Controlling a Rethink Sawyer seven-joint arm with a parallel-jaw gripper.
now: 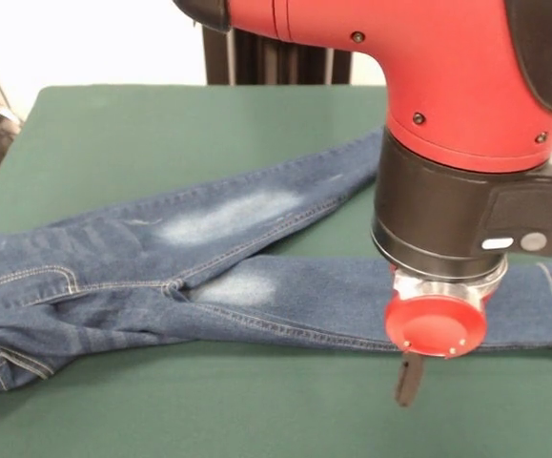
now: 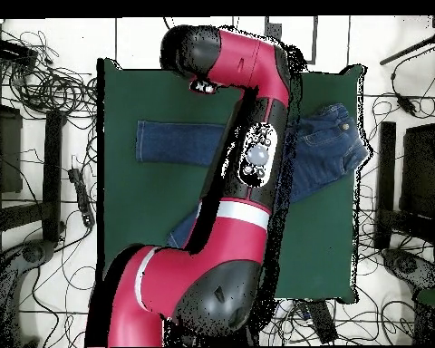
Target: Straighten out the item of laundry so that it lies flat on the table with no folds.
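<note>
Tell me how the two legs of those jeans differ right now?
In the front view, the upper leg slants away toward the table's far side, while the lower leg lies nearly level. The upper one's faded patch is larger. The arm hides the upper leg's end; the lower leg's hem shows. Both are blue denim.

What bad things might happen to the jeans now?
The gripper hangs just past the near leg's edge, over bare table, so it might come down on cloth-free felt and grab nothing. If it drags that leg of the jeans, the waist end, already bunched at the table's side edge, might crease more or slip off. The two legs meet at the crotch, so pulling one could fold the other.
</note>
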